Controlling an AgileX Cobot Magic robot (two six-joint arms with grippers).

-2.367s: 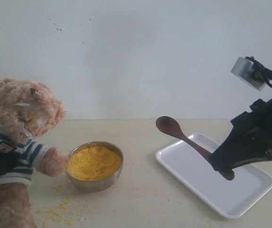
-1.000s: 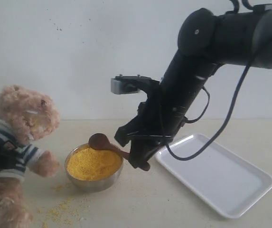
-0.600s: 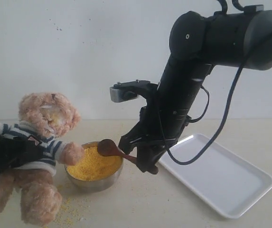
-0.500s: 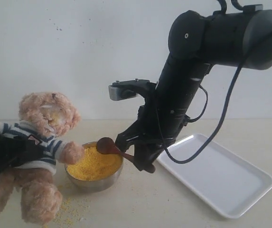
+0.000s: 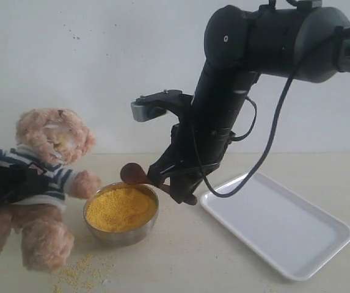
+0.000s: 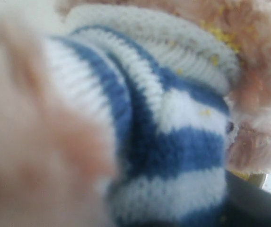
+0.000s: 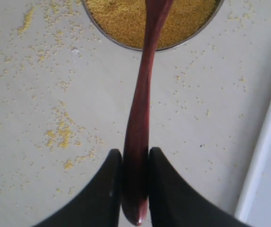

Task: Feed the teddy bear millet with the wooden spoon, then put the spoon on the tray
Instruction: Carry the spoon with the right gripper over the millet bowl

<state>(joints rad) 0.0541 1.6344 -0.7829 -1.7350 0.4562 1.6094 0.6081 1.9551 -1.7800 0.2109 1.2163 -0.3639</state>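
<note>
Right wrist view shows the right gripper (image 7: 135,163) nearest, its two black fingers (image 7: 108,189) drawn narrow and clamped on the butt end of the wooden spoon (image 7: 142,94), whose handle runs straight out ahead of the fingertips. Beneath the handle, loose yellow grains (image 7: 62,135) are strewn over the pale table (image 7: 196,118), and the white rim of the tray (image 7: 263,170) is seen off to one side of the gripper. Farther out, past the fingertips, the spoon's head is carried over the steel bowl (image 7: 118,45) filled with millet (image 7: 121,19); the head is cut off by the frame edge, so whether it is loaded cannot be told. In the exterior view the same gripper (image 5: 176,188) is seen just beside the bowl (image 5: 121,235), between it and the tray (image 5: 297,244), with the spoon (image 5: 133,173) raised above the millet (image 5: 120,207) near the rim. Across the bowl from this gripper the teddy bear (image 5: 46,159) is tilted, one paw close to the rim. The left gripper (image 5: 3,189) is seen as a dark mass closed across the bear's striped shirt, which fills the blurred left wrist view (image 6: 173,142).
</note>
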